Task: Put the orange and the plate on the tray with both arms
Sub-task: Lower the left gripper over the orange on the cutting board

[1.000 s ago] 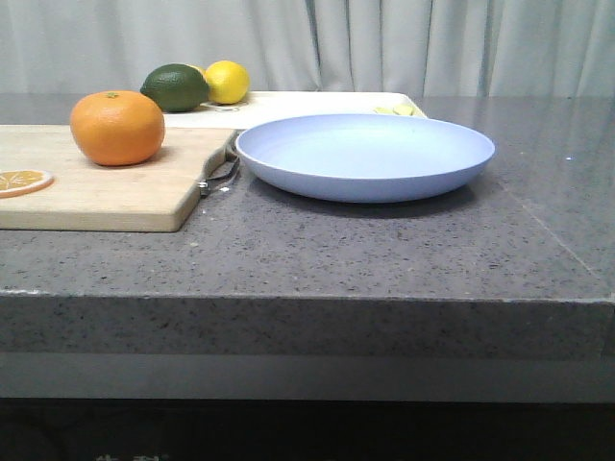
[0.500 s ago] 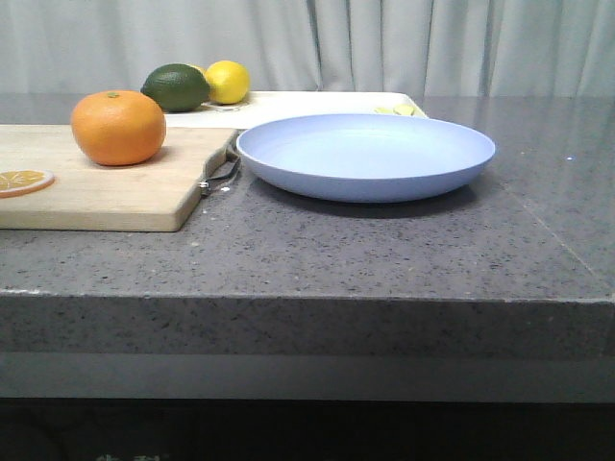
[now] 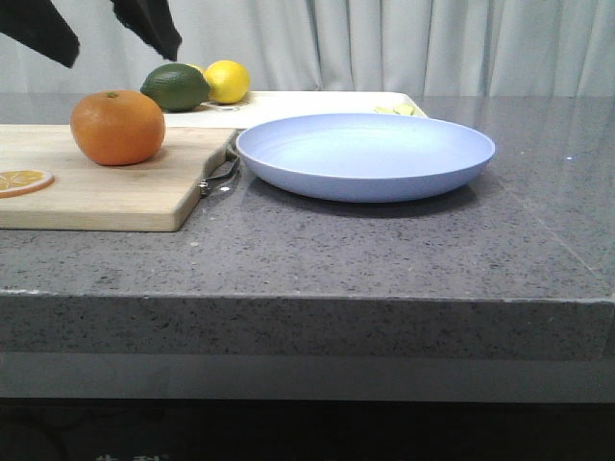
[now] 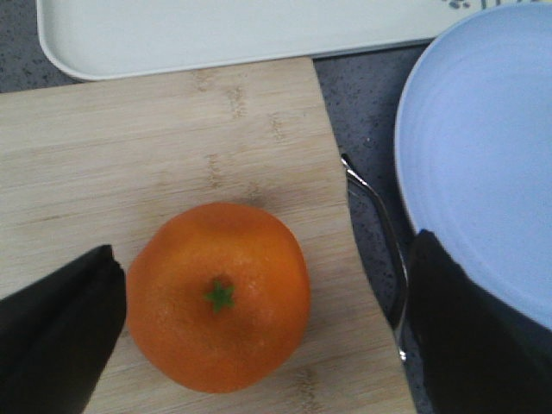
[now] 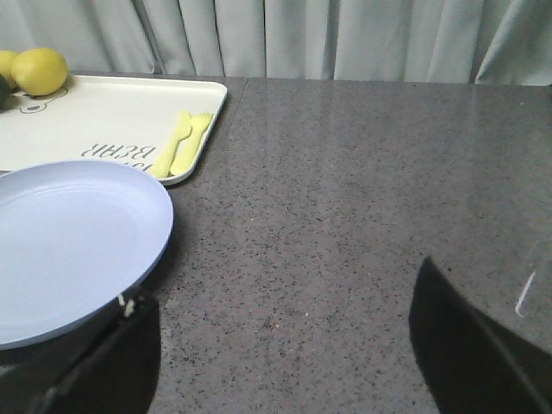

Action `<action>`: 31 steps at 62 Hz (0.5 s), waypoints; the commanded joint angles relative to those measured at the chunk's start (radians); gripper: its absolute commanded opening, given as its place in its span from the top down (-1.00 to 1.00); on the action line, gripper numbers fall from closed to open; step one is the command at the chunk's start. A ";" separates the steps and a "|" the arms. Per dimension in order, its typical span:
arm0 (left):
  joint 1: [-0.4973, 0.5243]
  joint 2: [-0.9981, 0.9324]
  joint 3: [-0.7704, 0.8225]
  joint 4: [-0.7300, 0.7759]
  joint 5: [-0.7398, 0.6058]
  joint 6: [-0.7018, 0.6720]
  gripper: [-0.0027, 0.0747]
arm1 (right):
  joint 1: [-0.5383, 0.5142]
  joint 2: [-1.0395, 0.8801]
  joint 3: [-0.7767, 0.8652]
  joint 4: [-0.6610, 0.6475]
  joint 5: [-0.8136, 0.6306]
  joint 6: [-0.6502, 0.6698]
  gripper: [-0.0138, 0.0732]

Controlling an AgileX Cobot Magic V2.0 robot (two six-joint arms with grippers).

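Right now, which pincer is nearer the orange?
Left. The left pincer hangs open above the orange. The right pincer is open beside the plate, away from it.

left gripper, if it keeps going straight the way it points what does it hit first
Likely the orange: it sits between the open fingers of the left gripper, on the cutting board. The height above it is unclear.

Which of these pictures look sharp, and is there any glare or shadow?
Front view: sharp, the plate casting a soft shadow on the counter. Left wrist view: the orange crisp, the left claw fingers dark and soft-edged. Right wrist view: pale sheen across the stone, the tray bright.
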 commanded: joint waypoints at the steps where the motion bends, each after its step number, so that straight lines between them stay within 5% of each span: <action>1: -0.006 -0.004 -0.079 0.024 0.003 -0.009 -0.69 | 0.001 0.008 -0.035 0.002 -0.081 -0.008 -0.70; 31: -0.004 0.089 -0.096 0.089 0.020 -0.068 -0.69 | 0.001 0.008 -0.035 0.002 -0.081 -0.008 -0.70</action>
